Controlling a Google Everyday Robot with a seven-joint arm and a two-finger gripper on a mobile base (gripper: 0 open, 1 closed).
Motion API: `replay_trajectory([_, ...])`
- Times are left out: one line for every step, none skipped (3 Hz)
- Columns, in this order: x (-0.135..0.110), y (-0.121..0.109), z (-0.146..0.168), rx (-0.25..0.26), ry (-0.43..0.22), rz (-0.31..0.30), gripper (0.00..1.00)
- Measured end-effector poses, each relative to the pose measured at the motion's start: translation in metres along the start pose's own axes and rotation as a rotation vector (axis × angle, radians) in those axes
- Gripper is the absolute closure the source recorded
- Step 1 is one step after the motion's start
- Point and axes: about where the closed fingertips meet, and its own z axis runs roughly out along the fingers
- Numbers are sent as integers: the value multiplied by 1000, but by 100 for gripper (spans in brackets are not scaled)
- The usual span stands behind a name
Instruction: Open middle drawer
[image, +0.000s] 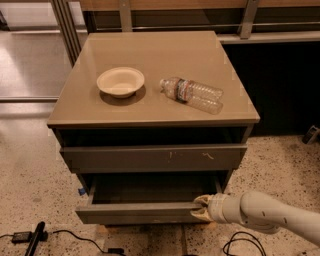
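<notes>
Since its front has no handle, gripper (201, 208): opening at the top lip of the middle drawer (135, 213), at its right end, for pulling.
Middle drawer: partly out, below the table (165, 50) near edge.
Scratched drawer front (150, 158): shut, just above.
Bowl (120, 81), bottle (192, 94): mid-table, out of the arm's way.

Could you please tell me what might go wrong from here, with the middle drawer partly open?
1. The pincer is at the right end of the middle drawer front, so an off-centre pull might skew and jam the drawer.
2. The water bottle lies on its side on the cabinet top; a jolt to the cabinet could make it roll off.
</notes>
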Motion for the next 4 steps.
replay_trajectory([0,0,0,0,0,0,36])
replay_trajectory([0,0,0,0,0,0,12])
replay_trajectory([0,0,0,0,0,0,14])
replay_trajectory([0,0,0,0,0,0,38])
